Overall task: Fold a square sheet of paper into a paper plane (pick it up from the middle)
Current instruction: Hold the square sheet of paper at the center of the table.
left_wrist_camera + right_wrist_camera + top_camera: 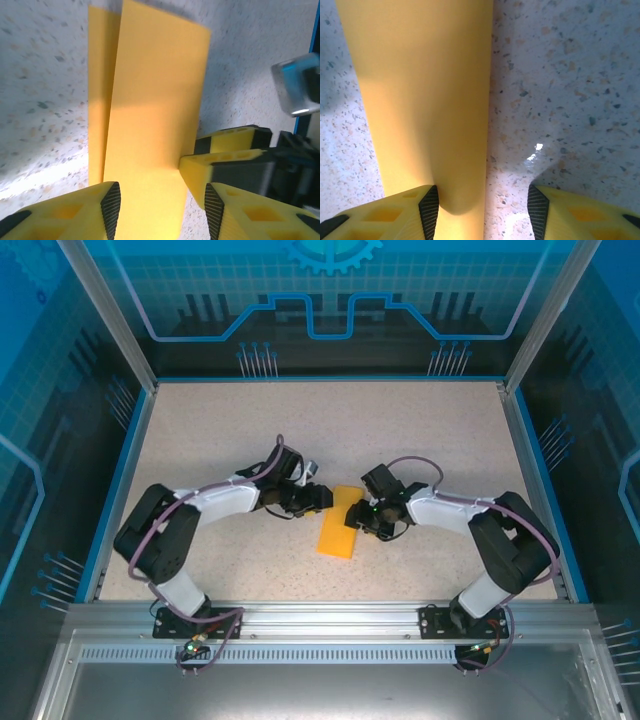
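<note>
Place: a robotics lab, set up as an enclosed test cell.
Walls: blue-tinted see-through panels (330, 300) printed with a gear and circuit-style lines close in the back and both sides, held by metal corner posts (110, 310).
Desk: a pale, speckled desk (330, 420) with a blue rim.
Mounting: a slotted aluminium rail (320, 615) along the near edge carries both bases.
Arms: a black-and-white left arm (215, 502) and right arm (450, 510), trailing loose purple cables (279, 447).
Tools: the left tool (162, 212) and right tool (482, 212) each have two yellow fingers with black pads and hollow cut-outs.
</note>
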